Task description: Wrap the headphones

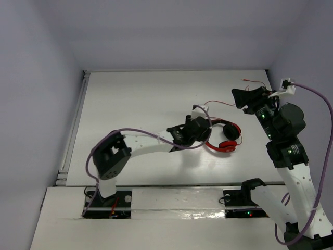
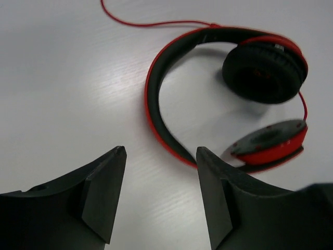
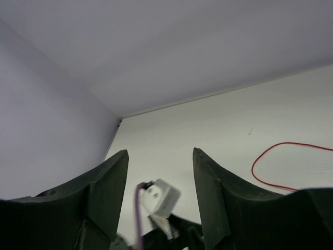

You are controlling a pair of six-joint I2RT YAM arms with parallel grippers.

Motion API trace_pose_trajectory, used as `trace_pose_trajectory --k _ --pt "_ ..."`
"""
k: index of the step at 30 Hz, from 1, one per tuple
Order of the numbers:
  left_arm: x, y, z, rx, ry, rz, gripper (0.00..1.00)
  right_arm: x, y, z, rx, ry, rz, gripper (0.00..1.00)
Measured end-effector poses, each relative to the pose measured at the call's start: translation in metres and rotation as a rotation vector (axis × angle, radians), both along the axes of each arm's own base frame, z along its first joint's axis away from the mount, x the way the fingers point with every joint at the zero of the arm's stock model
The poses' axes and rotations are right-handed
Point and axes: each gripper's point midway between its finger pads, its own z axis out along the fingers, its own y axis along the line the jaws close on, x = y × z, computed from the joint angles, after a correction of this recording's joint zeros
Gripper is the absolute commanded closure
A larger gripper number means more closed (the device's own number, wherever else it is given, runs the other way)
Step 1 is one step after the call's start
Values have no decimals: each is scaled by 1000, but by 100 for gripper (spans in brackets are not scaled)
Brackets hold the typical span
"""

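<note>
The headphones (image 1: pixel 225 147) lie partly hidden by the spread left gripper (image 2: pixel 160 151); the right gripper (image 3: pixel 160 152) is spread too.

Counted: one set of headphones (image 1: pixel 227 146) with two earcups (image 2: pixel 263 73). One cord (image 2: pixel 156 23) so far as traceable, far end faint in the top view. Two arms, left arm (image 1: pixel 140 146) and right arm (image 1: pixel 291 161). Two grippers, left gripper (image 2: pixel 158 151) and right gripper (image 3: pixel 158 153), two fingers (image 2: pixel 104 192) each. Two purple cables (image 1: pixel 92 156). One table (image 1: pixel 135 99).
</note>
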Motion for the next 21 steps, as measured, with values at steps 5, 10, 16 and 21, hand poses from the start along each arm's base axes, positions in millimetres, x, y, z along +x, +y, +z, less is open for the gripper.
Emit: trace_pose_trajectory --k 5,10,16,21 --pt "27 -35 -21 62 -12 3 42 -5 4 2 -1 -9 31 41" --pt "34 -41 -54 156 7 -5 44 -10 9 4 -2 -18 62 41" --pt "36 -41 -85 232 32 -13 50 -13 11 4 -3 -22 78 41" --pt "43 -46 -98 255 31 -14 55 -16 12 5 -3 -28 87 41"
